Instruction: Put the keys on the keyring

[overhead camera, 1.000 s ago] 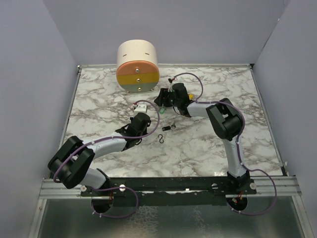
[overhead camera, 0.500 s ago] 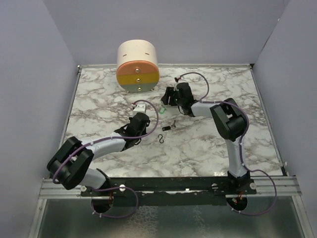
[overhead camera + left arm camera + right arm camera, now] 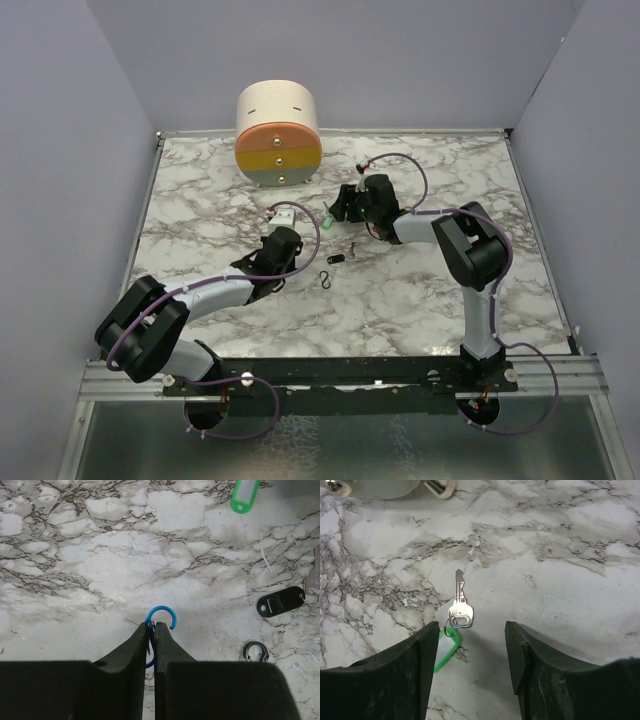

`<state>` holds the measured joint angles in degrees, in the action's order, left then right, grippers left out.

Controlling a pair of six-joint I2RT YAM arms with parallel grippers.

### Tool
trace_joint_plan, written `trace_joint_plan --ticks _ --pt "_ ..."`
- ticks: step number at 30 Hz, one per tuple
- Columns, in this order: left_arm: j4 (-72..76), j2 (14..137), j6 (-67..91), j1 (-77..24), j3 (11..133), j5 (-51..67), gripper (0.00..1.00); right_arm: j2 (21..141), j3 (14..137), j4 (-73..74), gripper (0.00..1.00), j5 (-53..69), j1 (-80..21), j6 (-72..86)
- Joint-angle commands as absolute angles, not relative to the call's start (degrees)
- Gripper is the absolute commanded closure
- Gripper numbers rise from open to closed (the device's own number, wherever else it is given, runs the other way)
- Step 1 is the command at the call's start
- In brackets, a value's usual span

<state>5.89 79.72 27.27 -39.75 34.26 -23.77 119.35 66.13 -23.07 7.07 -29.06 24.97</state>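
1. Stretches the left arm (image 3: 215, 292) from the lower left of the overhead view to mid-frame, with the elbow folded low and the wrist tipped down over the tabletop (image 3: 400, 290).
2. Pinches the blue ring (image 3: 162, 614) in the left end effector (image 3: 154, 626), jaws all but together. Shows only the ring's open hooked arc past the fingertips, at the centre of the left wrist view.
3. Bends the right arm (image 3: 470, 250) up from the lower right and back toward frame centre. Puts the right end effector (image 3: 345, 205) below and to the right of the round drawer container (image 3: 277, 125).
4. Holds that end effector open at a middling width, gripping nothing, with its fingers (image 3: 427, 670) at the lower left and lower right of the right wrist view.
5. Frames the key (image 3: 460, 605) flat on the marble in the gap between those fingers. Blade toward the top of the frame, head just ahead of the fingertips, apparently touching neither finger.
6. Joined to the key's head by a thin wire loop: the green tag (image 3: 447, 650), trailing to the lower left and partly hidden behind the left-hand finger.
7. In the left wrist view, the same green tag at the upper right, well apart from the left end effector. Also a black tag (image 3: 280, 601) at the right and a small dark clip (image 3: 256, 651) at the lower right.
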Motion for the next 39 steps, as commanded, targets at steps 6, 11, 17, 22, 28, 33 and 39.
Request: trace_joint_plan --ticks 6,11,17,22,28,33,39 --pt "7.0 78.9 26.9 -39.5 34.0 -22.7 1.00 119.9 67.7 -19.9 0.48 8.5 -30.9 23.3" --pt "7.2 79.1 26.9 -39.4 34.0 -22.8 1.00 120.5 68.2 -18.5 0.54 7.4 -31.2 23.4" --pt "7.3 79.4 26.9 -39.5 34.0 -22.6 1.00 121.6 69.3 -17.5 0.62 6.7 -31.2 23.4" --pt "7.4 79.4 26.9 -39.5 33.9 -22.8 1.00 122.5 70.3 -17.2 0.64 6.9 -31.2 23.3" --pt "7.4 79.5 26.9 -39.5 33.9 -22.8 1.00 122.6 70.6 -17.0 0.67 6.7 -31.2 23.3" --pt "7.4 79.6 26.9 -39.4 33.8 -22.9 1.00 122.7 70.7 -17.1 0.70 6.6 -31.2 23.5" --pt "7.4 79.6 26.9 -39.4 33.9 -22.8 1.00 122.8 70.5 -17.1 0.75 6.2 -31.2 23.8"
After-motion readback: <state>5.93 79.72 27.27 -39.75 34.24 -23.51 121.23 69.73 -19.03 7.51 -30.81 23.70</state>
